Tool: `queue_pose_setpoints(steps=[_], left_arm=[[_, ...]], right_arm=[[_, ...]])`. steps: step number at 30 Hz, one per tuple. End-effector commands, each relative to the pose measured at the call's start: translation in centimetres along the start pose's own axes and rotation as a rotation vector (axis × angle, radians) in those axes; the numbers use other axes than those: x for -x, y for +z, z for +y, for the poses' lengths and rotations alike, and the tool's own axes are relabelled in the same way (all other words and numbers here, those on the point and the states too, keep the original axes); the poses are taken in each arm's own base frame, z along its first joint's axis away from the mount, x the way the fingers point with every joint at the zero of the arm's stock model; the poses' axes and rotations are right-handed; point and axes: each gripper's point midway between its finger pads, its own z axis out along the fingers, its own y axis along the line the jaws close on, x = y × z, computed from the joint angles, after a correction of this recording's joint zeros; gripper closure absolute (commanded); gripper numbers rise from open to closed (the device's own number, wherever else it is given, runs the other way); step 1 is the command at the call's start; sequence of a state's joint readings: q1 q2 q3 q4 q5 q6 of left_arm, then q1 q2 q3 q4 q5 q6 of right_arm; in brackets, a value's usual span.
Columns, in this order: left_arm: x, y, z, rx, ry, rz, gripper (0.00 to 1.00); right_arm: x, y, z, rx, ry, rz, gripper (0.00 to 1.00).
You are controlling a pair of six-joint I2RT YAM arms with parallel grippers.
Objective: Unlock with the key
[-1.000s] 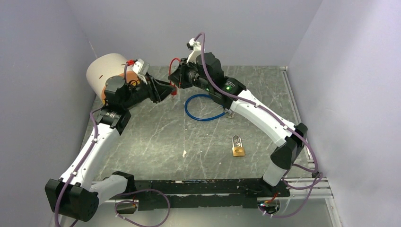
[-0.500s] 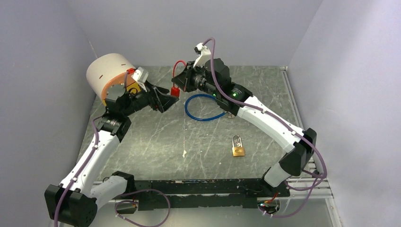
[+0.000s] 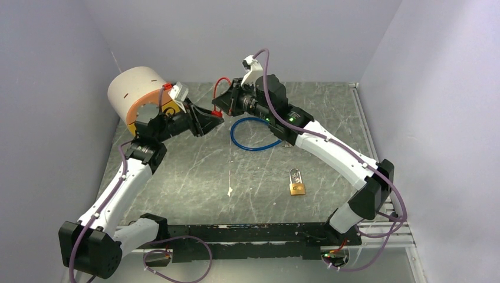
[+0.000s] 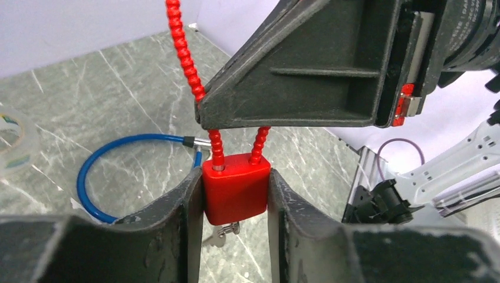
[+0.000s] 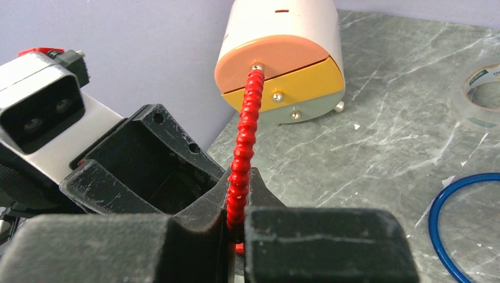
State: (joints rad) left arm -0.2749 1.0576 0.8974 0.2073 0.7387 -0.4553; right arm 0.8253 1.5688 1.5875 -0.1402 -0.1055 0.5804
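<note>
A red padlock [image 4: 236, 187] with a red ribbed cable shackle [image 5: 243, 141] is held in the air between both arms. My left gripper [image 4: 234, 180] is shut on the lock's body, one finger on each side. A small silver key [image 4: 227, 231] hangs from the underside of the body. My right gripper [image 5: 239, 197] is shut on the cable just above the body. In the top view the two grippers meet at the back middle, left [image 3: 216, 122], right [image 3: 220, 110], with the cable loop [image 3: 220, 82] arching above them.
A blue cable loop [image 3: 253, 134] lies on the table under the right arm. A brass padlock [image 3: 296, 184] lies in the right middle. A white cylinder with an orange and yellow face [image 3: 138, 91] sits at the back left. A clear tape roll [image 5: 480, 94] lies nearby.
My left gripper has moved slightly right and closed on the red padlock's body. The right gripper shifted slightly right, still holding the cable.
</note>
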Motion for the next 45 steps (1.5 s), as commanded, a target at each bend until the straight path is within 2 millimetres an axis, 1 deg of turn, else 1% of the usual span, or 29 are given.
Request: queue_pose_setpoints(steps=[1, 3, 4, 5, 8, 9, 11, 13, 16, 19, 23, 26, 27, 29, 30, 32, 33, 36, 39, 40, 41, 42, 45], left_arm=[[0.3, 0.0, -0.9, -0.044, 0.035, -0.004, 0.78], [-0.1, -0.2, -0.9, -0.043, 0.039, 0.007, 0.89], [-0.2, -0.3, -1.0, -0.046, 0.043, 0.008, 0.94], [-0.2, -0.4, -1.1, -0.046, 0.048, 0.005, 0.97], [-0.1, -0.7, -1.4, -0.058, 0.088, 0.0, 0.97], [-0.1, -0.8, -1.6, -0.064, 0.11, 0.0, 0.97], [0.1, -0.9, -1.7, -0.071, 0.183, -0.008, 0.98], [0.3, -1.3, -2.0, -0.075, 0.288, -0.039, 0.97], [0.5, -1.8, -1.5, -0.039, 0.394, -0.055, 0.97], [0.1, -1.8, -1.3, -0.046, 0.436, -0.002, 0.98], [-0.3, -1.7, -1.8, -0.088, 0.443, 0.007, 0.97], [-0.3, -1.7, -2.9, -0.142, 0.409, 0.006, 0.97], [-0.3, -1.7, -3.2, -0.162, 0.394, 0.008, 0.98], [-0.1, -1.7, -3.9, -0.189, 0.352, 0.004, 0.97], [-0.1, -1.7, -4.3, -0.205, 0.329, 0.003, 0.98], [-0.2, -1.7, -4.9, -0.244, 0.301, 0.006, 0.97], [-0.3, -1.7, -5.4, -0.274, 0.283, 0.01, 0.97], [-0.1, -1.7, -6.7, -0.357, 0.234, 0.016, 0.97], [0.1, -2.0, -8.0, -0.438, 0.211, 0.018, 0.97], [0.2, -2.0, -8.2, -0.452, 0.206, 0.017, 0.97], [0.3, -2.0, -8.3, -0.459, 0.199, 0.017, 0.97], [0.4, -1.9, -8.3, -0.462, 0.191, 0.017, 0.97], [0.4, -1.7, -8.2, -0.466, 0.169, 0.015, 0.97]], right_arm=[[3.4, -1.5, 2.1, 0.062, -0.007, -0.124, 1.0], [3.4, -1.9, 2.0, 0.067, -0.022, -0.139, 1.0], [3.7, -2.1, 2.2, 0.082, -0.035, -0.163, 0.97], [3.6, -2.2, 2.2, 0.091, -0.043, -0.167, 0.91], [3.1, -2.3, 1.8, 0.08, -0.047, -0.167, 0.63], [3.0, -2.4, 1.6, 0.074, -0.05, -0.167, 0.57], [3.1, -2.7, 1.5, 0.071, -0.053, -0.176, 0.5], [3.5, -3.2, 1.7, 0.08, -0.06, -0.196, 0.46], [3.7, -4.2, 2.5, 0.118, -0.077, -0.21, 0.43], [4.3, -5.6, 3.5, 0.157, -0.087, -0.234, 0.41], [5.3, -8.9, 4.7, 0.216, -0.076, -0.3, 0.4], [5.7, -12.0, 4.3, 0.233, -0.042, -0.362, 0.4], [5.7, -12.8, 3.9, 0.23, -0.029, -0.378, 0.4], [5.7, -14.0, 3.0, 0.214, 0.005, -0.399, 0.41], [5.5, -14.1, 2.6, 0.204, 0.014, -0.398, 0.41], [4.5, -13.1, 1.2, 0.163, 0.047, -0.349, 0.42], [4.1, -12.5, 0.9, 0.167, 0.055, -0.32, 0.42], [3.2, -11.1, 2.0, 0.269, 0.066, -0.252, 0.45], [2.9, -10.5, 3.5, 0.376, 0.056, -0.209, 0.48], [2.9, -10.6, 4.4, 0.422, 0.044, -0.194, 0.49], [2.8, -10.5, 4.8, 0.451, 0.035, -0.182, 0.5], [3.1, -10.5, 5.2, 0.469, 0.027, -0.183, 0.5], [3.0, -10.2, 5.7, 0.497, 0.018, -0.161, 0.5]])
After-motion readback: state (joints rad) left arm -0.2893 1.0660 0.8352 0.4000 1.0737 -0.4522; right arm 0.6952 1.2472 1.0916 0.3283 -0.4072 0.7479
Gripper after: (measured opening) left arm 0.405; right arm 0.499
